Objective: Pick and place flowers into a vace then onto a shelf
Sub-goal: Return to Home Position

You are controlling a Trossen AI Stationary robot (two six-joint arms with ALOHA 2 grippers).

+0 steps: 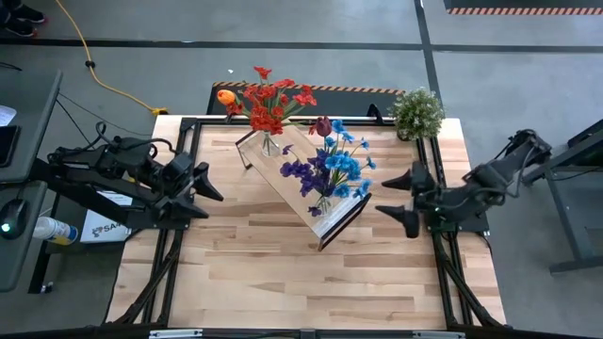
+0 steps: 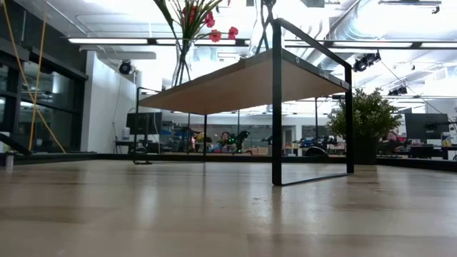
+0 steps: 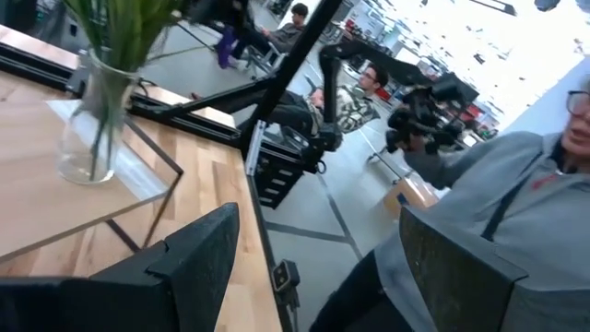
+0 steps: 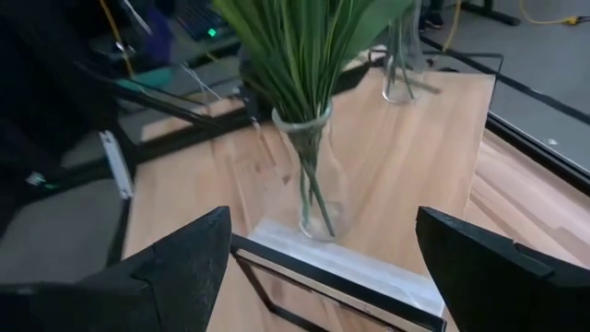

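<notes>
The shelf (image 1: 300, 179) stands slantwise in the middle of the table on its dark frame legs (image 2: 277, 107). Two glass vases stand on its board. The far one (image 1: 270, 144) holds red and orange flowers (image 1: 270, 102). The one at the white-edged near end (image 4: 313, 180) holds blue and purple flowers (image 1: 334, 165). My left gripper (image 1: 205, 181) hovers open left of the shelf, and its wrist view (image 3: 313, 267) shows a vase (image 3: 92, 129) off to one side. My right gripper (image 1: 400, 200) hovers open right of the shelf, facing the near vase (image 4: 318, 267). Neither gripper touches anything.
A bushy potted plant (image 1: 417, 111) stands at the table's far right corner. A person in a grey top (image 3: 516, 231) is beside the table in the left wrist view. Bare tabletop (image 1: 283, 273) stretches from the shelf to the near edge.
</notes>
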